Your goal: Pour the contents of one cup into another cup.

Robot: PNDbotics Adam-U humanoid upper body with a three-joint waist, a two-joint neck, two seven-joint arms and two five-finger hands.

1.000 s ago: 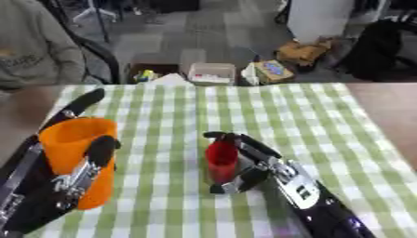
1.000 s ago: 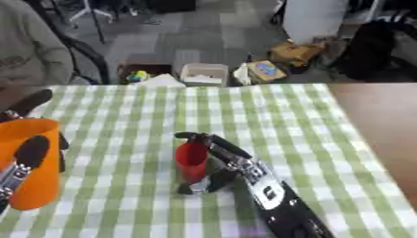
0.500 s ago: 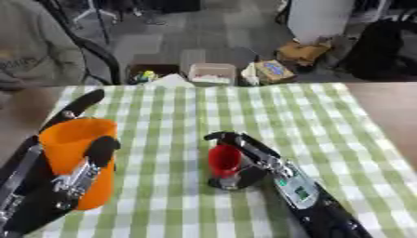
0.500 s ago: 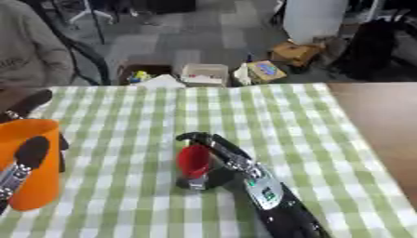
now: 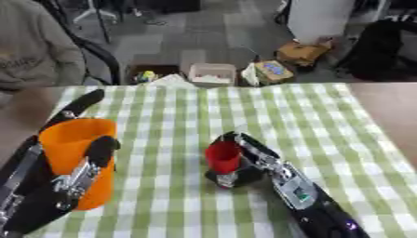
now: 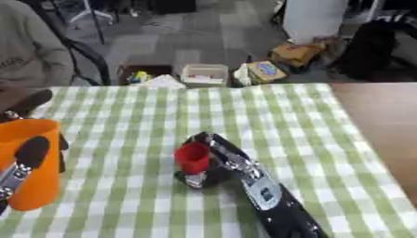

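A tall orange cup (image 5: 75, 158) stands upright at the left of the green checked tablecloth. My left hand (image 5: 61, 186) is curled round it, thumb on the front and a finger reaching up behind the rim. Near the middle a small red cup (image 5: 222, 156) sits upright and tilts very little. My right hand (image 5: 254, 163) holds it from the right side, with fingers wrapped round its base and wall. What either cup holds is hidden from here.
The checked cloth (image 5: 293, 111) covers the table (image 5: 383, 100), with bare wood at the right edge. Past the far edge are boxes (image 5: 211, 73) on the floor and a seated person (image 5: 36, 51) at the upper left.
The red cup and my right hand have shifted slightly, and the cup stands a bit straighter. The orange cup and left hand stay as they were.
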